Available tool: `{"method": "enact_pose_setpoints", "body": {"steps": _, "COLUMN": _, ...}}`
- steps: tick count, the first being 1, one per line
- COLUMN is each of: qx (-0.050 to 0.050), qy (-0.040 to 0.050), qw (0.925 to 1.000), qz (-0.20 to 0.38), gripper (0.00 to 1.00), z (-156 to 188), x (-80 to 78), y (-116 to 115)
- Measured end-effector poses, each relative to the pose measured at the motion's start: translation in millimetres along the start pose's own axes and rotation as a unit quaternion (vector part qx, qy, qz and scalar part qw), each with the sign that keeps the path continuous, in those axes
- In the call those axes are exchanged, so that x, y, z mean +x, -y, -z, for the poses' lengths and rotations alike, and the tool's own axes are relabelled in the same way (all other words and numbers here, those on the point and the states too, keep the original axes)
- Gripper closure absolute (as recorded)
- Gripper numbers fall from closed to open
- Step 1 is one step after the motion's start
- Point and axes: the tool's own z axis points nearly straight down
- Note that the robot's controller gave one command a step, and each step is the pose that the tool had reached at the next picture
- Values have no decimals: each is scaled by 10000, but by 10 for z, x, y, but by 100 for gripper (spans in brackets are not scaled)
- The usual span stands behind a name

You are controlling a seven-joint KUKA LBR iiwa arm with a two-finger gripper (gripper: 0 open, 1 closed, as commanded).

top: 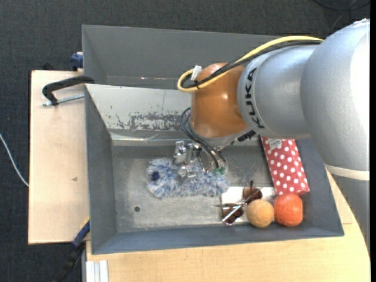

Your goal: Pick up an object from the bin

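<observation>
The gripper (pixel 197 160), parted or closed one cannot tell, sits low on a fluffy blue-and-white cloth (pixel 170 181) spread directly beneath it and away from the arm on the bin (pixel 126 213) floor, seemingly light, soft and limp, best pinched at a bunched fold.

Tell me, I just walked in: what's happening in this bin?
The robot arm's gripper is low over a fluffy blue-and-white cloth in the middle of the bin; a grip can't be confirmed. A red dotted box, an orange ball and a tan ball lie untouched at the right.
</observation>
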Motion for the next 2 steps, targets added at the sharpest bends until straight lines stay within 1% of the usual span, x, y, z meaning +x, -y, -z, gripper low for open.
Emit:
{"method": "enact_pose_setpoints", "body": {"steps": 1, "qx": -2, "qy": 0, "qw": 10000, "qz": -2, "gripper": 100, "z": 0, "x": 0, "y": 1}}
{"method": "enact_pose_setpoints", "body": {"steps": 2, "qx": -20, "qy": 133, "qw": 9997, "qz": 186, "gripper": 100, "z": 1661, "x": 217, "y": -251}}
